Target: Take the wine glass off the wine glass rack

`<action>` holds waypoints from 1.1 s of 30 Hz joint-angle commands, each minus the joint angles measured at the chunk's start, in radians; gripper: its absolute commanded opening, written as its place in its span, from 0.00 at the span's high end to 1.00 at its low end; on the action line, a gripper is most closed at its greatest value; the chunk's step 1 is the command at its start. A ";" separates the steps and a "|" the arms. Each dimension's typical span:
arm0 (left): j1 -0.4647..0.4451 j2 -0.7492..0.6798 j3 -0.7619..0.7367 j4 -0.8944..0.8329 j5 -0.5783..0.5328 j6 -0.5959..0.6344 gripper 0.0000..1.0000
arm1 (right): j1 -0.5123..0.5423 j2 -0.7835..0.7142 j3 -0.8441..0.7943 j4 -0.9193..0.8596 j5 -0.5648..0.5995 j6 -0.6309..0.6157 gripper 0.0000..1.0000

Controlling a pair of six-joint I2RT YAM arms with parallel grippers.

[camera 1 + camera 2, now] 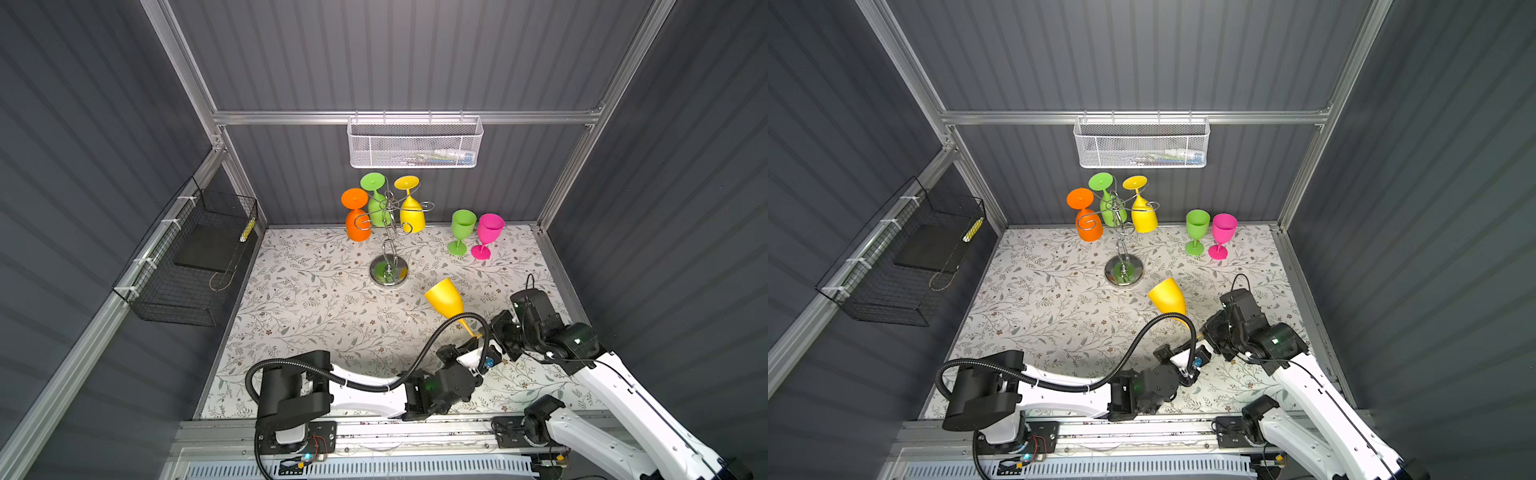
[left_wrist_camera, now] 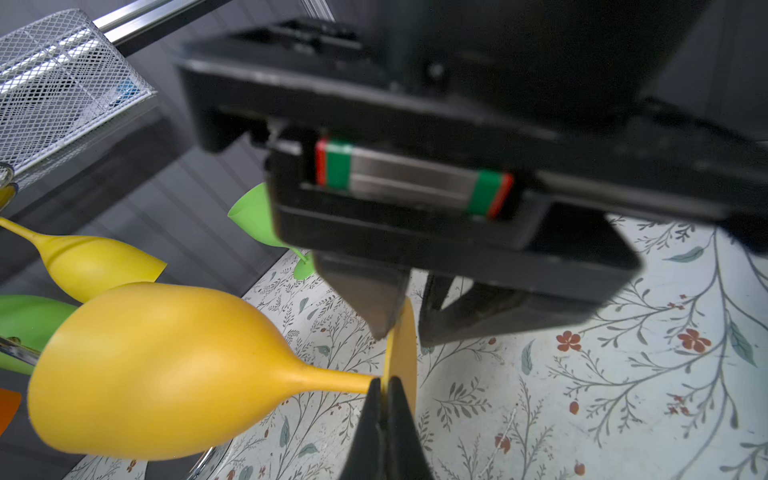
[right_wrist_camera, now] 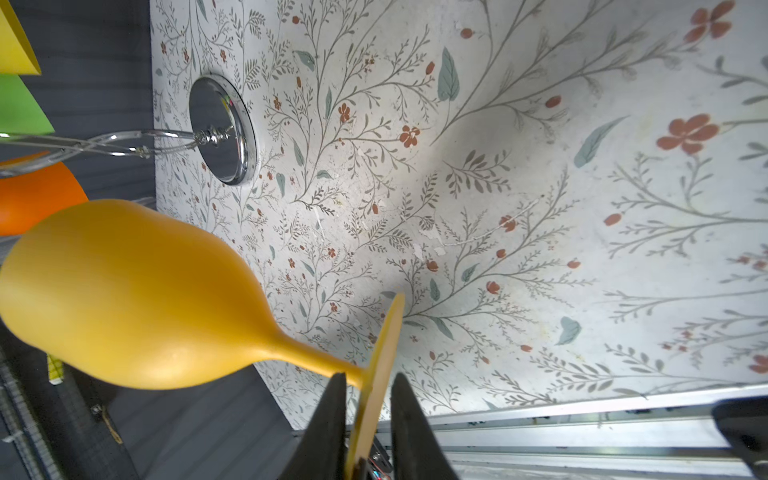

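A yellow-orange wine glass (image 1: 444,297) (image 1: 1167,296) hangs tilted above the table, clear of the wine glass rack (image 1: 388,270) (image 1: 1123,270), bowl pointing toward it. My left gripper (image 2: 384,384) (image 1: 476,338) is shut on the rim of the glass's foot disc (image 2: 403,353). My right gripper (image 3: 368,382) (image 1: 491,332) straddles the same foot from the opposite side, a narrow gap showing between each finger and the disc (image 3: 380,357). An orange glass (image 1: 357,224), a green glass (image 1: 376,208) and a yellow glass (image 1: 411,212) hang upside down on the rack.
A green glass (image 1: 462,230) and a pink glass (image 1: 488,235) stand upright at the back right. A white mesh basket (image 1: 415,143) hangs on the back wall, a black wire basket (image 1: 187,257) on the left wall. The rack's chrome base (image 3: 220,129) stands near the held bowl.
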 commanded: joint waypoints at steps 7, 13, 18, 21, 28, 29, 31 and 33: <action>-0.010 -0.023 0.032 0.069 -0.051 0.011 1.00 | -0.002 -0.009 -0.029 -0.008 0.047 0.010 0.99; -0.009 -0.102 0.015 -0.036 -0.135 -0.102 0.90 | -0.002 -0.015 -0.038 0.035 0.079 -0.014 1.00; -0.009 -0.185 0.024 -0.269 -0.160 -0.258 0.44 | -0.002 -0.014 -0.047 0.091 0.138 -0.092 1.00; -0.007 -0.246 0.022 -0.415 -0.171 -0.373 0.32 | -0.004 -0.021 -0.085 0.183 0.146 -0.154 1.00; 0.042 -0.398 0.051 -0.710 -0.107 -0.642 0.25 | -0.036 0.009 -0.150 0.357 0.140 -0.306 1.00; 0.058 -0.422 0.049 -0.726 -0.075 -0.667 0.25 | -0.039 0.012 -0.156 0.376 0.142 -0.324 1.00; 0.098 -0.457 0.060 -0.782 -0.009 -0.734 0.25 | -0.063 0.009 -0.190 0.441 0.117 -0.364 1.00; 0.128 -0.476 0.077 -0.825 0.041 -0.776 0.25 | -0.095 0.001 -0.237 0.563 0.035 -0.413 1.00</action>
